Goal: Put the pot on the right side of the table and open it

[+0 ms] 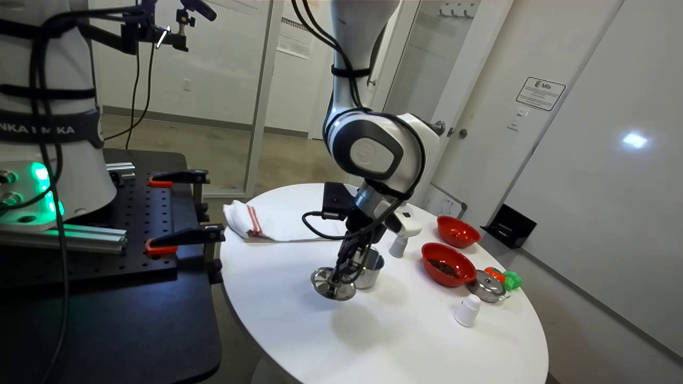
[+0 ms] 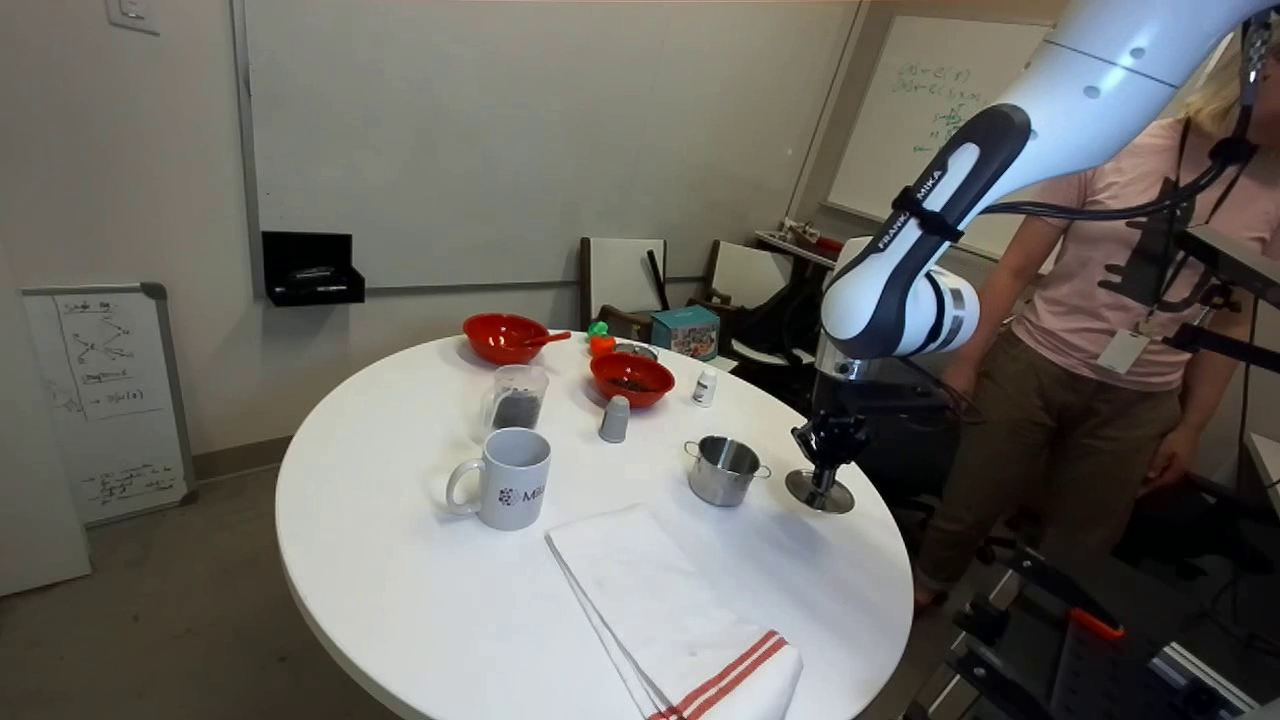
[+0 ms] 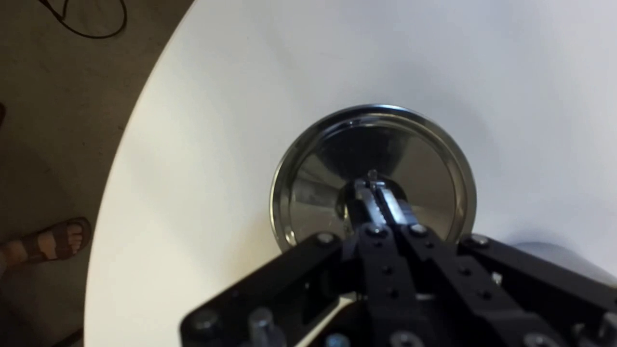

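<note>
1. The black metal end effector (image 3: 370,184) is clamped on the middle of a round, shiny steel lid (image 3: 373,149).
2. In an exterior view, the small, cylindrical, shiny steel pot (image 2: 718,485) with two loop handles stands upright and uncovered at the lid's 9 o'clock, near it but apart.
3. The pot rests on the large, white, round worktop (image 2: 420,610), about 2 o'clock from its centre; the lid is near the 3 o'clock edge.
4. Read from the pot in an exterior view, a small white bottle (image 2: 704,388) stands at 12 o'clock, a tapered grey cup (image 2: 615,422) at 10 and a glossy, round red bowl (image 2: 640,397) between 10 and 11.
5. A folded white cloth (image 2: 680,620) with red stripes lies toward 6 o'clock, a white mug (image 2: 515,485) with dark print at 9.
</note>
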Robot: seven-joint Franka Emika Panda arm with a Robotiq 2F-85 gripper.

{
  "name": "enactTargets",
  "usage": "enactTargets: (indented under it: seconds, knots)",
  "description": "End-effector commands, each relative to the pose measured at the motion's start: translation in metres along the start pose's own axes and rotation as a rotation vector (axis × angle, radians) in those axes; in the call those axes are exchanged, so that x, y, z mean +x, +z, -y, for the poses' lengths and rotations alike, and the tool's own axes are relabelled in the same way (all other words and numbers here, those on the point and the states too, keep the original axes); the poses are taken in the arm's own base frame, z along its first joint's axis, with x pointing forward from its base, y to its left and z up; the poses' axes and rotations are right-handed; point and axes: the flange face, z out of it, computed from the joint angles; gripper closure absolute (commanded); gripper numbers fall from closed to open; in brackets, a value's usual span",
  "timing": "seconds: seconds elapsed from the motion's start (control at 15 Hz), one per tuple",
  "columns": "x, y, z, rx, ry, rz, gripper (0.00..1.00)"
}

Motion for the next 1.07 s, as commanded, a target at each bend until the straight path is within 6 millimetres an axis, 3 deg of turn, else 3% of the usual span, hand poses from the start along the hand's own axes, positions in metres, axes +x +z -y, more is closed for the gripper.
enactTargets:
  seconds: [0.0, 1.0]
  knots:
    - [0.002, 0.024, 0.010, 0.007, -0.013, 0.011, 1.00]
    - [0.021, 0.065, 0.041, 0.028, -0.065, 0.004, 1.00]
